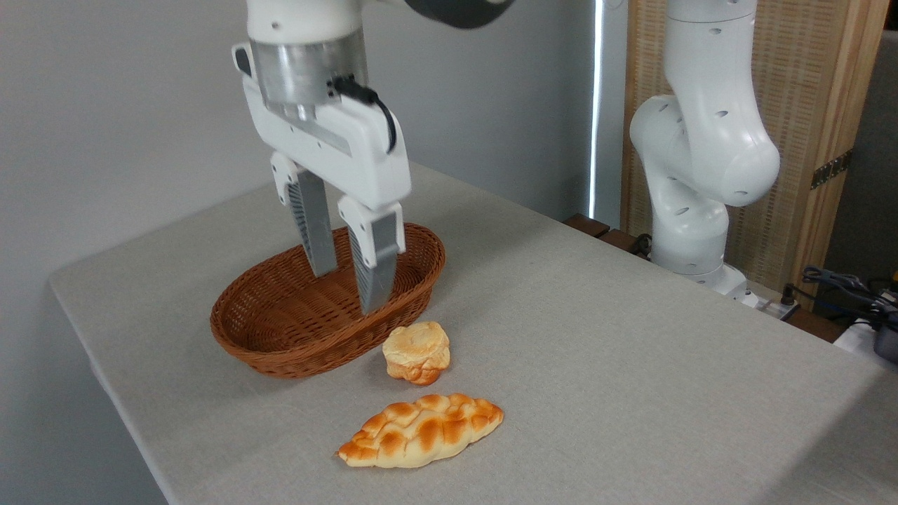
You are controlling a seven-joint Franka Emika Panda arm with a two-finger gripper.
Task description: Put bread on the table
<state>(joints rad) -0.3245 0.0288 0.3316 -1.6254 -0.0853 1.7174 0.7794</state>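
1. Golden-brown braided bread loaf [421,431] lies flat on your grey cloth-covered bench [631,351], near the front edge.
2. Your white two-finger tool [349,289] hangs released and empty above the brown oval wicker basket [280,337].
3. You see a small round pale bun [417,352] between basket and loaf, touching neither.

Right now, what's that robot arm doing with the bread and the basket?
The arm's gripper hangs open and empty above the wicker basket, which has nothing in it. Both breads already lie on the grey table: the long braided bread near the front edge and a small round bun just beside the basket. Nothing is being held at this moment.
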